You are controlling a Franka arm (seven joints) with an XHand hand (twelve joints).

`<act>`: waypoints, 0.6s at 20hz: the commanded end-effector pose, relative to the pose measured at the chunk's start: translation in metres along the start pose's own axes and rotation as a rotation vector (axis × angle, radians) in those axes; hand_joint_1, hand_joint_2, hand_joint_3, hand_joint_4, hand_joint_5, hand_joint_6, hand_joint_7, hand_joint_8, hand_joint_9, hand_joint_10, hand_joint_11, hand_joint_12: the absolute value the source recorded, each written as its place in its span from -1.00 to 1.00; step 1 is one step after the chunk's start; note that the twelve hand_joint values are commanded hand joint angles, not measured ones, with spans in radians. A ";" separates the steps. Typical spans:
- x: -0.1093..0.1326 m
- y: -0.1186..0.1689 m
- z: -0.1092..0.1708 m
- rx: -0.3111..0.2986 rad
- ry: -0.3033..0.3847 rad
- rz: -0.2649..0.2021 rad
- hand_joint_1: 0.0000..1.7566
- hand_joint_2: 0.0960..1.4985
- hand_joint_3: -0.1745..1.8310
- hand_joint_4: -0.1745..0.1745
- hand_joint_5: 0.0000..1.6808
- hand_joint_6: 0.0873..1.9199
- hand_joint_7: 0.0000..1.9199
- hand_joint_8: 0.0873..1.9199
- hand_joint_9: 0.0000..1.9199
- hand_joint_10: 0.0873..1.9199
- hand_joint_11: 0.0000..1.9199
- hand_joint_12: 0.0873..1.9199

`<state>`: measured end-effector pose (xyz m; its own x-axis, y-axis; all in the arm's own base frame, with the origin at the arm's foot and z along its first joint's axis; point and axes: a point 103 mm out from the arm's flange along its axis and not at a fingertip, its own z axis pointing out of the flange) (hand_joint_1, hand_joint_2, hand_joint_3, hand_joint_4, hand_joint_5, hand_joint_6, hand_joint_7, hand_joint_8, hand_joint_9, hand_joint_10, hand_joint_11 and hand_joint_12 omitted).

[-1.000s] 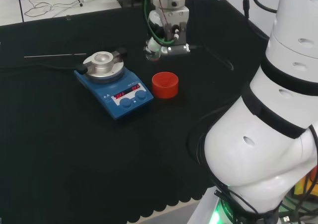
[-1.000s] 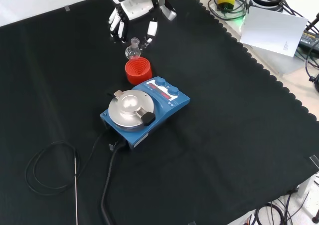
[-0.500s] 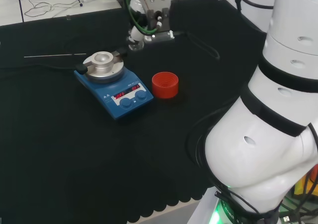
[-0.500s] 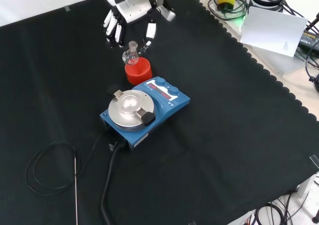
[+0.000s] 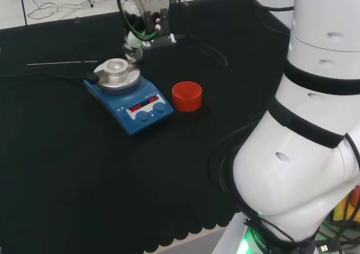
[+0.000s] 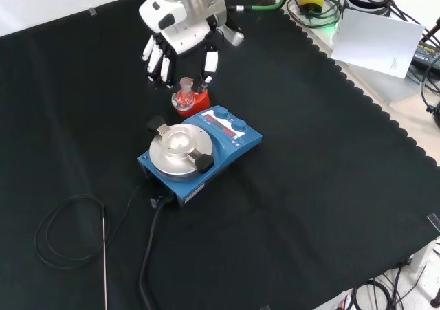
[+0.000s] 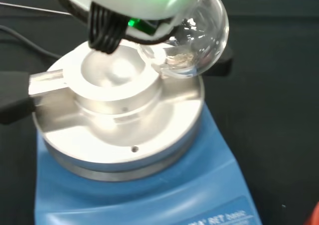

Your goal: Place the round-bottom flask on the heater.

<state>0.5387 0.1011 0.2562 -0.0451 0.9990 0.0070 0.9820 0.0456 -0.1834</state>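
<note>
A small clear round-bottom flask [image 6: 184, 98] hangs in the air, held at its neck by the hand [image 6: 180, 31]. In the head view the flask [image 5: 133, 52] is just above the far right edge of the heater's metal block [image 5: 116, 72], under the hand [image 5: 142, 23]. The heater [image 6: 221, 139] is a blue box with a round silver block [image 6: 180, 150] that has a hollow in its middle. The wrist view has the flask's bulb [image 7: 200, 34] close over the block's rim [image 7: 117, 103], beside the hollow and apart from it.
A red ribbed stand [image 5: 187, 96] sits on the cloth right of the heater in the head view. A thin metal probe [image 5: 62, 63] with its black cable [image 6: 148, 255] lies beyond the heater. The arm's white links [image 5: 309, 124] rise at that view's right.
The hand has carried the flask from above the red stand leftward in the head view to the heater's block, and toward the camera in the front view.
</note>
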 end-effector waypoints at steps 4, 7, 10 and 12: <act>0.030 0.015 0.005 0.013 -0.022 -0.049 0.30 -0.26 -0.04 0.26 0.44 -0.17 -0.33 -0.36 -0.09 -0.55 -0.31 0.26; 0.034 0.020 0.011 0.019 -0.025 -0.053 0.30 -0.26 -0.03 0.26 0.44 -0.17 -0.33 -0.36 -0.09 -0.55 -0.31 0.26; 0.036 0.025 0.016 0.029 -0.025 -0.059 0.30 -0.26 -0.03 0.26 0.44 -0.17 -0.33 -0.36 -0.09 -0.55 -0.31 0.26; 0.037 0.029 0.018 0.032 -0.026 -0.062 0.30 -0.26 -0.03 0.26 0.44 -0.17 -0.33 -0.36 -0.09 -0.55 -0.31 0.26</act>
<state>0.5566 0.1338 0.2394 -0.0985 0.9951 -0.0039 0.9737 0.0956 -0.2066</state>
